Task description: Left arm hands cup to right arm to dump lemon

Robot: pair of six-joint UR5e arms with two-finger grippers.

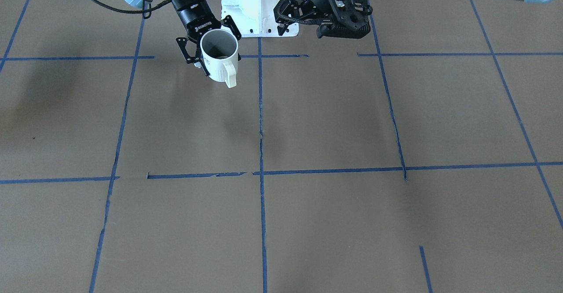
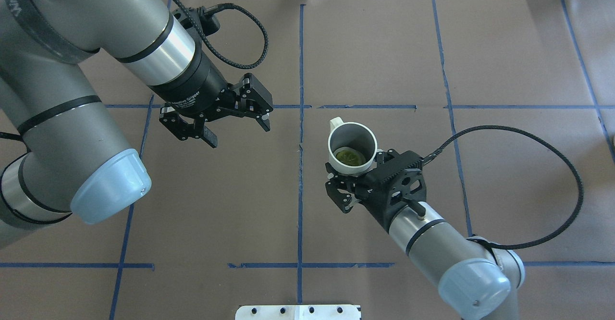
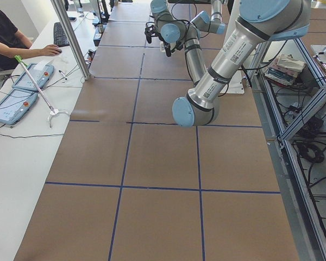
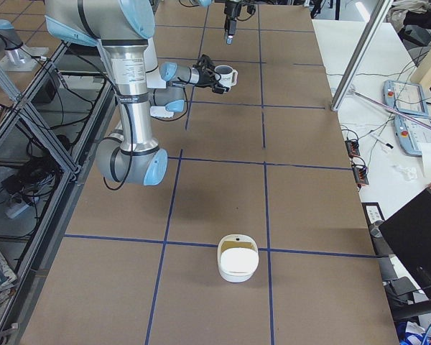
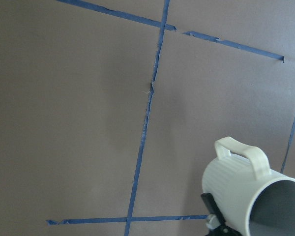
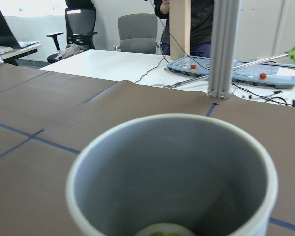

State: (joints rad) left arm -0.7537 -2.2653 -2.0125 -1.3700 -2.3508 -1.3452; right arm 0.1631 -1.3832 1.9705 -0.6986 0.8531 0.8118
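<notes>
The white cup (image 2: 352,143) is held upright above the table, with its handle pointing away from the gripper. My right gripper (image 2: 354,167) is shut on its side from behind. The yellow-green lemon (image 2: 350,156) lies at the bottom of the cup and shows at the lower edge of the right wrist view (image 6: 160,230). In the front view the cup (image 1: 220,66) hangs in the right gripper (image 1: 210,42). My left gripper (image 2: 239,134) is open and empty, a short way to the cup's right, also in the front view (image 1: 281,20). The left wrist view shows the cup (image 5: 246,196) at its lower right.
The brown table (image 2: 384,60) carries a grid of blue tape lines. A white bowl-like container (image 4: 237,264) stands far toward the right end. The robot's white base (image 1: 259,2) is behind the grippers. A side table with control pendants (image 3: 22,92) and a seated person is beyond the far edge.
</notes>
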